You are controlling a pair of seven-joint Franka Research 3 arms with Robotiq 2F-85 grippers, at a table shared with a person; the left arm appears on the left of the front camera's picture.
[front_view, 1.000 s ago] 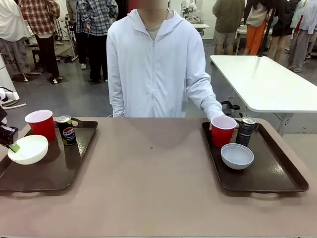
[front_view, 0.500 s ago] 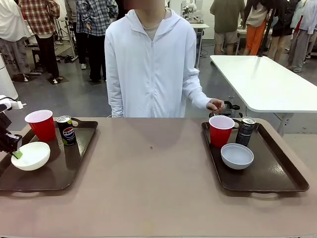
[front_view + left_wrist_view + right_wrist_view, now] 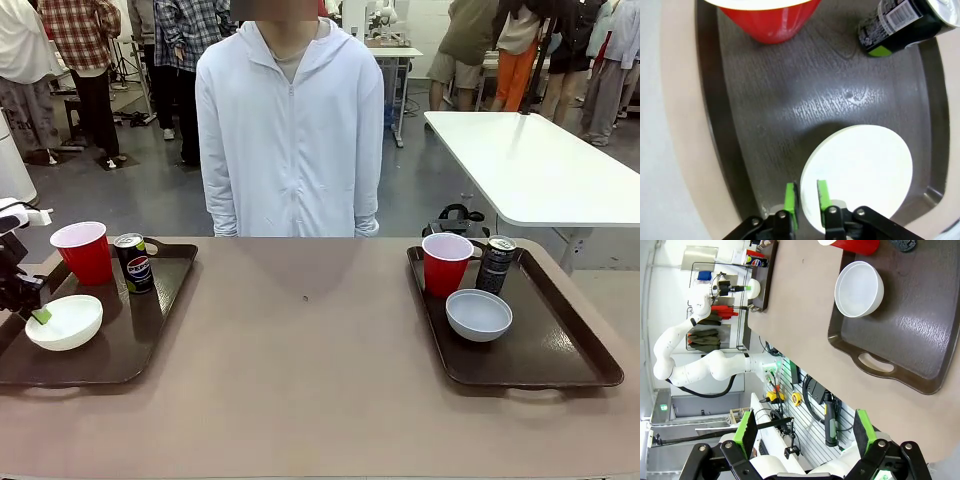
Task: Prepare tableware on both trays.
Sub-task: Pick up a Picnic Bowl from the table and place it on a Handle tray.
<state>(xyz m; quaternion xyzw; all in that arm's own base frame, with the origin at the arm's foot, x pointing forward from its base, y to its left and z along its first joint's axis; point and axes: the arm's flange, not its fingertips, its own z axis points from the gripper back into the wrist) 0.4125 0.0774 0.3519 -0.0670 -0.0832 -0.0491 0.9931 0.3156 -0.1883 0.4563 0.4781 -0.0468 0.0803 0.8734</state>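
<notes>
On the left tray [image 3: 130, 345] stand a red cup [image 3: 83, 250] and a dark can [image 3: 135, 262], with a white bowl [image 3: 64, 321] resting in front of them. My left gripper [image 3: 38, 315] straddles that bowl's left rim. In the left wrist view its green pads [image 3: 790, 197] sit narrowly apart either side of the bowl's [image 3: 860, 175] edge, the gripper [image 3: 806, 197] slightly open. The right tray [image 3: 560, 355] holds a red cup [image 3: 446, 263], a can [image 3: 496, 263] and a bowl [image 3: 478, 314]. My right gripper [image 3: 805, 432] hangs wide open and empty, well back from its tray [image 3: 920, 335].
A person in a white hooded jacket [image 3: 290, 130] stands at the table's far edge with arms down at the sides. The brown tabletop [image 3: 300, 350] stretches bare between the trays. A white table [image 3: 530, 160] stands behind on the right.
The left bowl came down from a tilted, lifted position to rest flat on the left tray, and my left jaws loosened. The person's hand drew back from the right tray.
</notes>
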